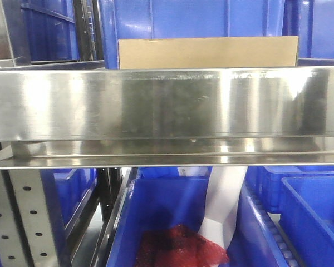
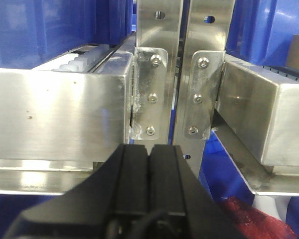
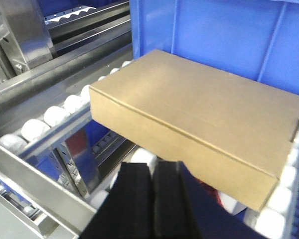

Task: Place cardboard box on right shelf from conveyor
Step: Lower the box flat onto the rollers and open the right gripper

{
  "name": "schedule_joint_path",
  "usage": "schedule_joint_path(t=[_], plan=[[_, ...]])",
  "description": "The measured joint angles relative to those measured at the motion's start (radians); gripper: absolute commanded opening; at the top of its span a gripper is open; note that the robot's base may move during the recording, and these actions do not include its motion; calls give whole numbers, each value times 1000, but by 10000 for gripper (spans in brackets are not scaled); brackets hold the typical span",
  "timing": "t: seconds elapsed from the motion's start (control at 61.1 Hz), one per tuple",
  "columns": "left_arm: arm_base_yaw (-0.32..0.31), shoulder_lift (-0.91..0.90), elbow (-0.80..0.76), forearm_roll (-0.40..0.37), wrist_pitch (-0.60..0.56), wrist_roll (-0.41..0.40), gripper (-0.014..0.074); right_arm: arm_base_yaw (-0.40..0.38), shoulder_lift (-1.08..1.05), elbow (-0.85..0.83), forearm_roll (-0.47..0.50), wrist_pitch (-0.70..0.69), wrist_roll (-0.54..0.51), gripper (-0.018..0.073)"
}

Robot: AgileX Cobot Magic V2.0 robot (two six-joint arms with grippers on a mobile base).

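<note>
Cardboard box (image 3: 199,122) lies on right shelf (image 1: 167,103), just ahead of the nearer right tool (image 3: 152,186); both tools closed, empty.

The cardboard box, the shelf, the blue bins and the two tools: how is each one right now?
cardboard box: closed, lying flat on the shelf's white rollers, nothing holding it.
right shelf: carrying the box behind its shiny front lip.
left tool: shut, empty.
right tool: shut, empty, just short of the box.
blue bin: open, something red inside.
</note>
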Motion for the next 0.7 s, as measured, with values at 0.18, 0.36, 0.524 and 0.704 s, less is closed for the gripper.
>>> schedule_joint_path(t=[0.18, 0.36, 0.524, 0.704], plan=[[0, 0, 0, 0, 0, 0, -116, 0, -12, 4, -4, 0, 4, 50], [0, 0, 0, 0, 0, 0, -116, 0, -12, 4, -4, 0, 4, 50], [0, 0, 0, 0, 0, 0, -116, 0, -12, 4, -4, 0, 5, 50], [0, 0, 0, 0, 0, 0, -116, 0, -16, 4, -4, 0, 5, 50]])
